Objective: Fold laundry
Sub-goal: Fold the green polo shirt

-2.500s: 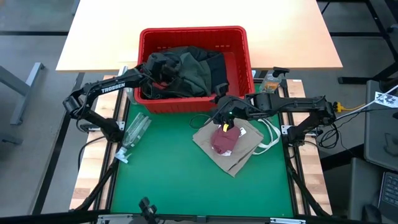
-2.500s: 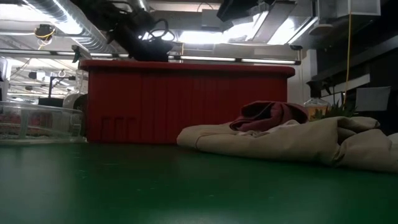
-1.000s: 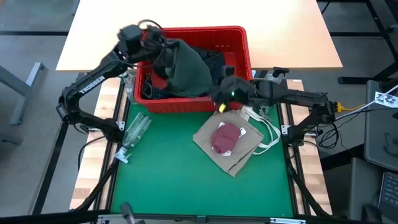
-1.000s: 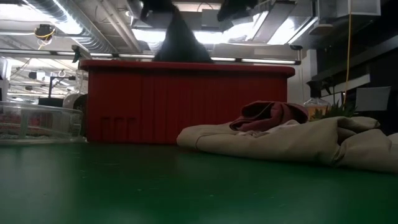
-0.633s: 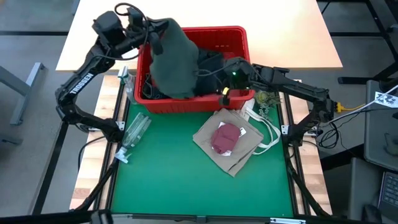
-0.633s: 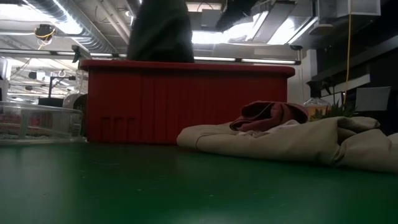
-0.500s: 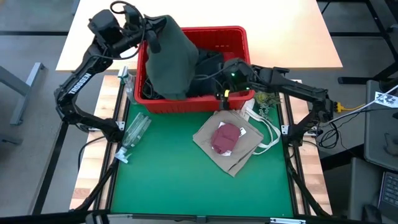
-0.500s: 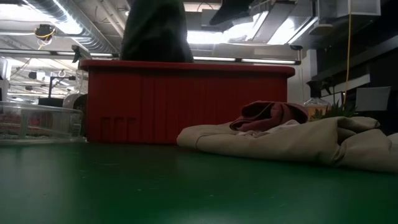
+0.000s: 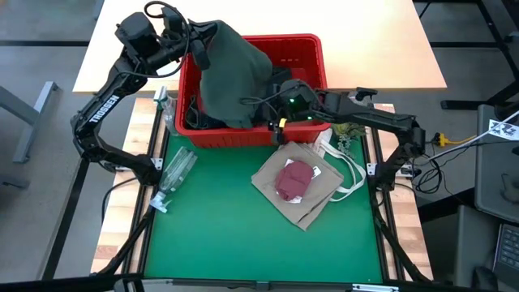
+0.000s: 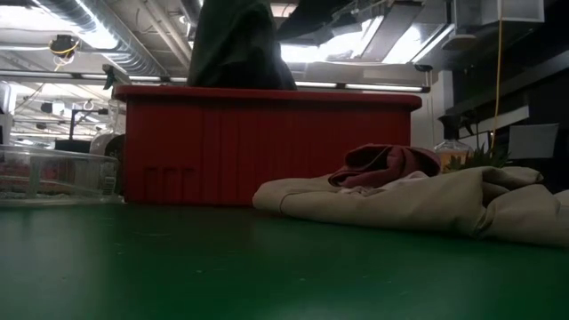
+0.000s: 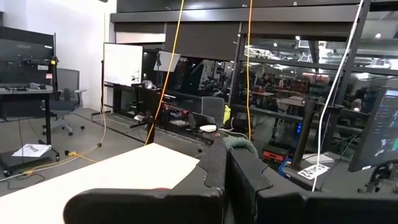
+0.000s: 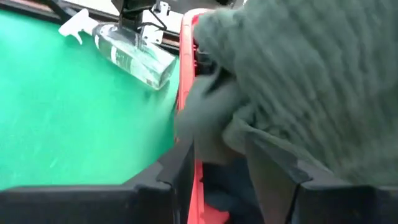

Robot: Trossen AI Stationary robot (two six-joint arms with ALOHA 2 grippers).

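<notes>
Olive shirt (image 9: 231, 77) hangs over the red basket (image 9: 312, 58), upper centre of the high view, its top pinched in the left gripper (image 9: 197, 36), jaws clenched on the cloth. Right gripper (image 9: 274, 109) sits at the shirt's lower edge, fingers apart w/ a fold of the cloth between them; can't tell if it grips. Tan top (image 9: 312, 191) w/ maroon piece (image 9: 293, 180) on it lies on the green mat (image 9: 219, 235), right of centre. Bottle (image 9: 174, 170) at mat's left edge. Workshop room behind in the low view.
</notes>
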